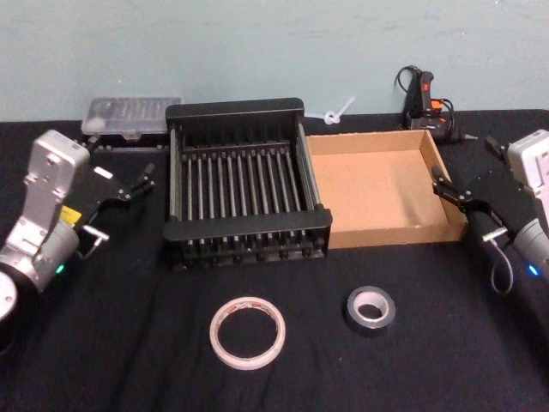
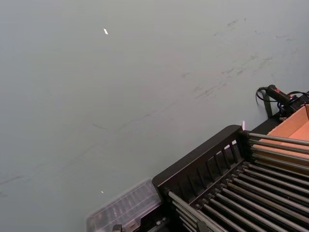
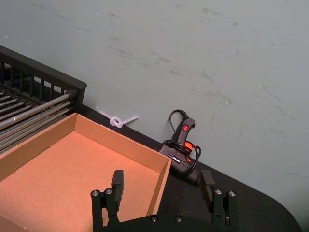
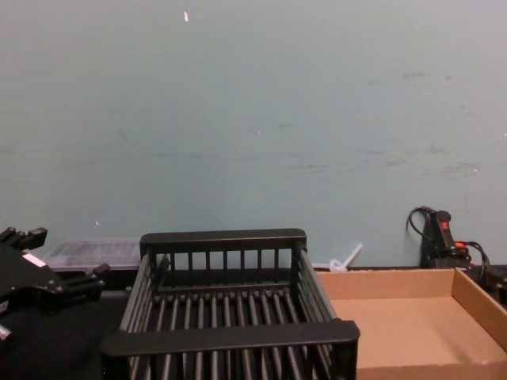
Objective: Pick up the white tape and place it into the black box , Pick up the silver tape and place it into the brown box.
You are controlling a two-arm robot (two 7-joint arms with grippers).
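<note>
Head view: the black table [image 1: 103, 360] holds the black box [image 1: 244, 184] in the middle, with the brown box [image 1: 386, 189] touching its right side. A clear case [image 1: 129, 116] and a glue gun [image 1: 425, 99] sit at the back edge. The white tape [image 1: 248, 332] and silver tape [image 1: 371, 308] lie flat near the front edge. Left gripper [image 1: 141, 182] and right gripper [image 1: 450, 193] hang open by the side edges, well apart from both tapes.
</note>
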